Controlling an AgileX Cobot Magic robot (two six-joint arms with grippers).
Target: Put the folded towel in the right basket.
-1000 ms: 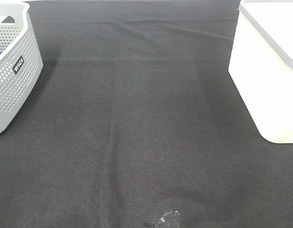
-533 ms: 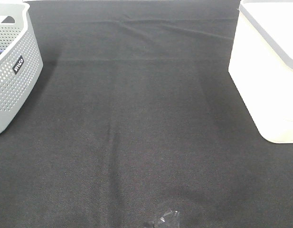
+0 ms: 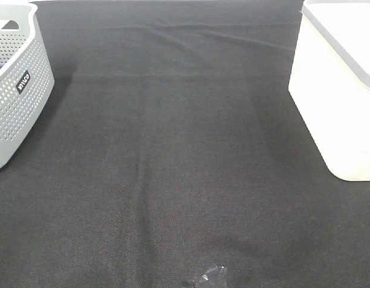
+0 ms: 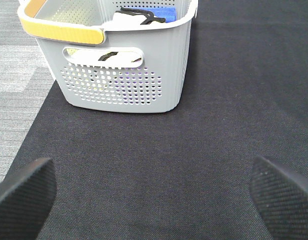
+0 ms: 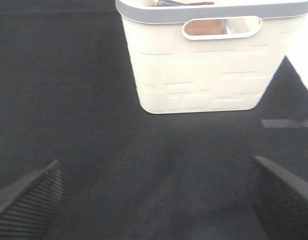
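The right basket (image 3: 340,90) is cream white with a grey rim and stands at the table's right edge. It also shows in the right wrist view (image 5: 203,75), where a brownish folded thing (image 5: 203,26) shows through its handle slot; I cannot tell if it is the towel. No towel lies on the black cloth. My right gripper (image 5: 154,200) is open and empty, a short way from that basket. My left gripper (image 4: 154,195) is open and empty, facing the grey basket (image 4: 124,65). Neither gripper shows in the exterior high view.
The grey perforated basket (image 3: 17,84) with a yellow handle (image 4: 61,29) stands at the left edge and holds black, white and blue items. A black cloth (image 3: 173,150) covers the table. A small shiny scrap (image 3: 211,279) lies at the front middle.
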